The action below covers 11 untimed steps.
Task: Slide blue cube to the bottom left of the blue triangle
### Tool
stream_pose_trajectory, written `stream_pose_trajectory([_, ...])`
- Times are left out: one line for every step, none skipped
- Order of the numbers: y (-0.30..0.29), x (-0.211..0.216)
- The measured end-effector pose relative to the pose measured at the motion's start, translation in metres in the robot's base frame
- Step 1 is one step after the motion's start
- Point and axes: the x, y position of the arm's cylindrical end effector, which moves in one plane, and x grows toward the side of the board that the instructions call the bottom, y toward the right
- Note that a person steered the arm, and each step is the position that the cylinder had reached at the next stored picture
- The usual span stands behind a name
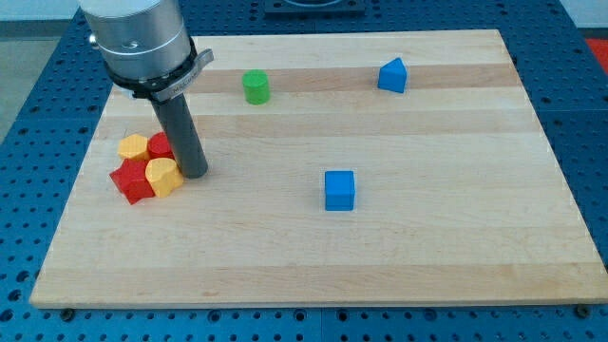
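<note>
Blue cube (339, 190), solid plastic-looking block, sits alone right of centre in the lower half of the frame, on the pale wooden board that serves as the surface (456, 247). Nothing touches it.

Blue triangle (392, 75), a small wedge-shaped block of the same blue, stands in the upper right of the frame, well apart from the cube and above it, a little to the right.

Green cylinder (256, 86), short and upright, in the upper middle-left, level with the triangle.

Cluster at the left-centre of the frame: two yellow blocks (133, 147) (163, 177) and two red blocks (160, 145) (132, 181), packed together and touching; exact shapes hard to make out.

No claw on this arm: it ends in a straight dark rod (180, 133) under a silver housing. My tip (193, 174) rests at the right edge of the cluster, against the lower yellow block, far to the left of the blue cube.

Around the board, a blue perforated bench (28, 114) shows at the frame edges.
</note>
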Motion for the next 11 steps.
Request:
stream_pose_trajectory([0.018,0.061])
stream_pose_trajectory([0.091,0.081])
stream_pose_trajectory([0.152,0.075])
stream_pose_trajectory([0.177,0.051])
stream_pose_trajectory([0.185,0.023])
stream_pose_trajectory([0.185,0.001])
stream_pose_trajectory([0.189,-0.01])
stream_pose_trajectory([0.209,0.009])
stream_pose_trajectory([0.235,0.018])
stream_pose_trajectory([0.257,0.009])
stream_pose_trajectory([0.257,-0.037])
